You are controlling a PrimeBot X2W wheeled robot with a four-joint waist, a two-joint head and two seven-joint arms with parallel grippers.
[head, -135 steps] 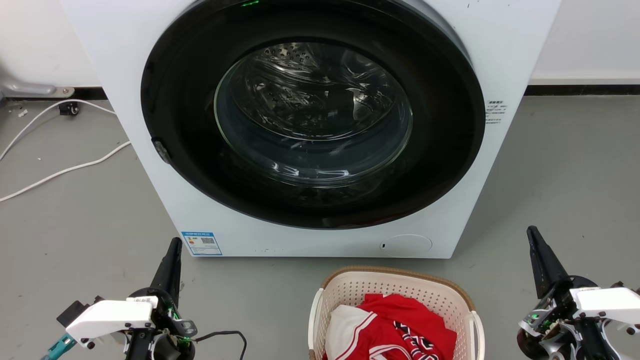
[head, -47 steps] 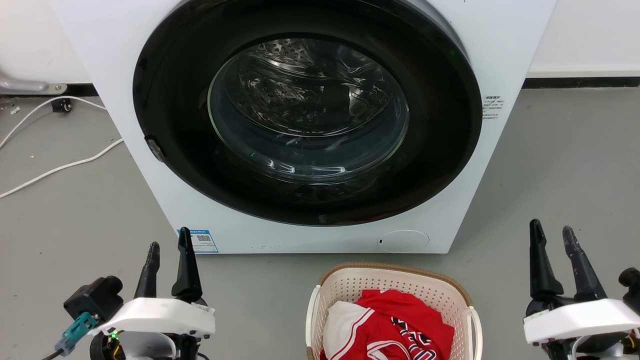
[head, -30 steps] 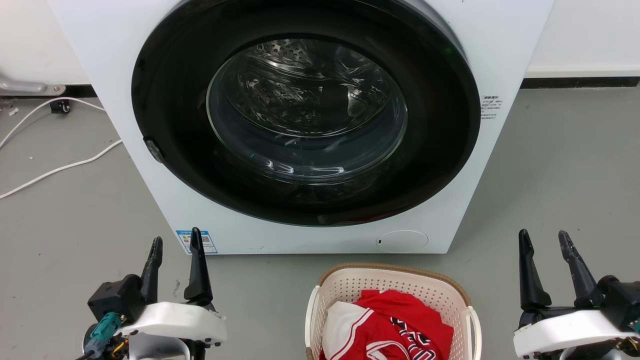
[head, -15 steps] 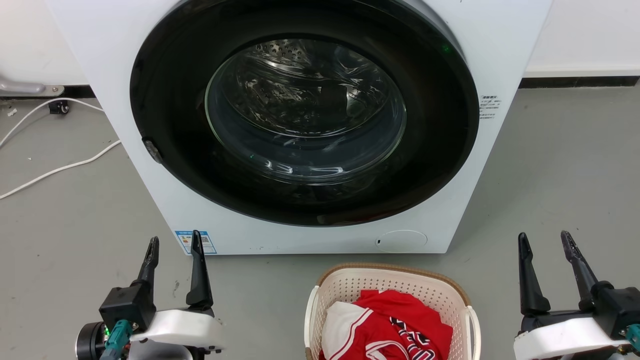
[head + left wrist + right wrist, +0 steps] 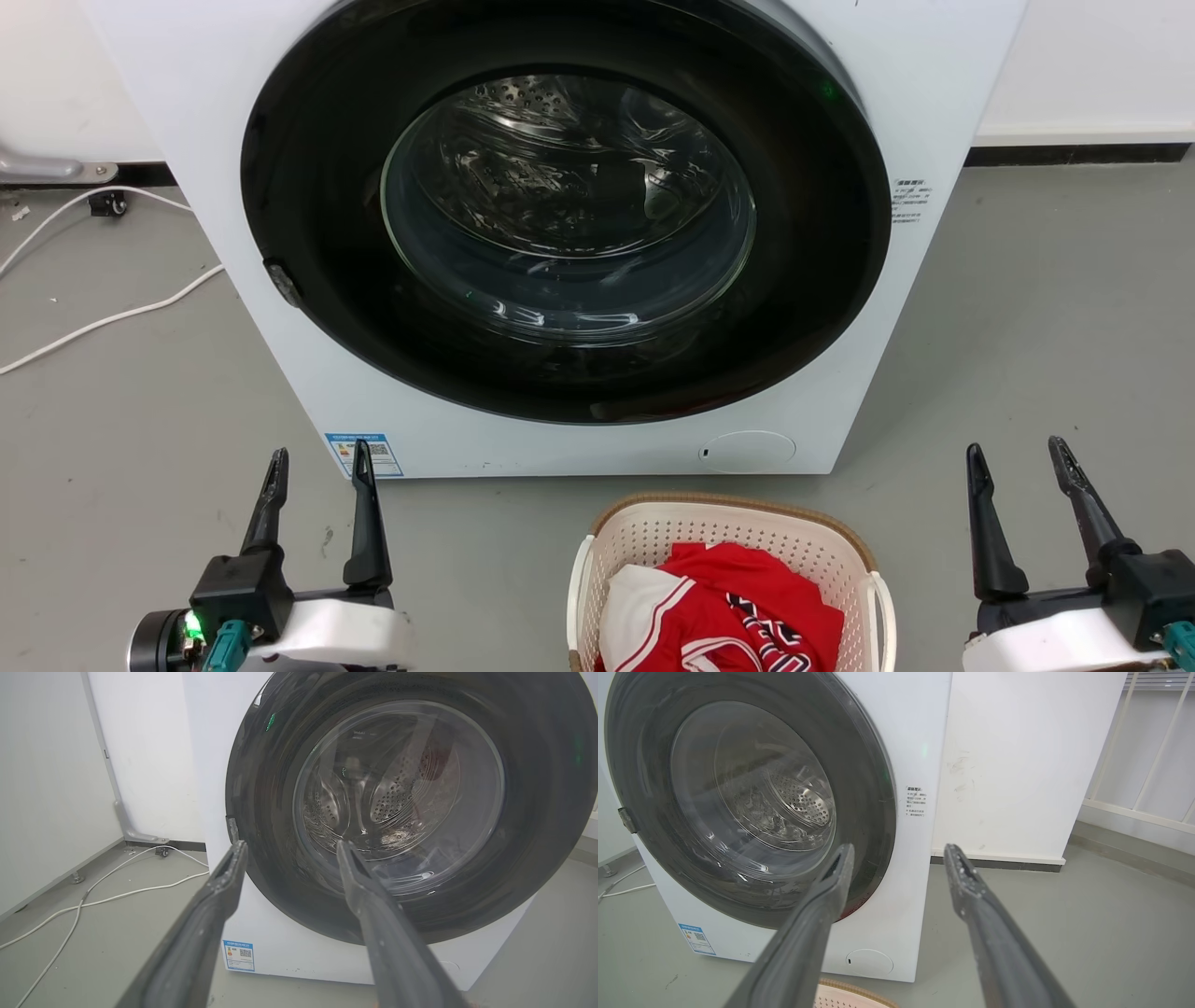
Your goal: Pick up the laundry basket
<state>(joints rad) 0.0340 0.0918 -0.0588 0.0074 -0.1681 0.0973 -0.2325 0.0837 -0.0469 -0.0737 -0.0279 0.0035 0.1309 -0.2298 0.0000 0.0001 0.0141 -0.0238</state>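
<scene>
- Head view: the laundry basket (image 5: pixel 653 546) is sitting on the grey floor (image 5: pixel 1055 308) at 6 o'clock of the frame, just in front of the washing machine (image 5: pixel 943 84), its brown rim facing the machine's base. A red and white garment (image 5: pixel 747 597) is lying inside it.
- Head view: the left gripper (image 5: pixel 320 450) is hovering at 7 o'clock, well apart from the basket, its two dark fingers spread with nothing between them and pointing toward 12 o'clock.
- Head view: the right gripper (image 5: pixel 1016 445) is hovering at 5 o'clock, near the basket's right handle but not touching it, fingers likewise parted and empty.
- Head view: a white cable (image 5: pixel 103 322) is trailing over the floor at 9 o'clock.
- Left wrist view: the left gripper (image 5: pixel 290 843) is showing a wide gap between its fingers, framing the machine's round glass door (image 5: pixel 402 793); a blue label (image 5: pixel 238 955) is showing at 7 o'clock.
- Right wrist view: the right gripper (image 5: pixel 900 847) is gaping open, gripping nothing; a sliver of the basket's rim (image 5: pixel 852 994) is peeking in at 6 o'clock, below the fingers.
</scene>
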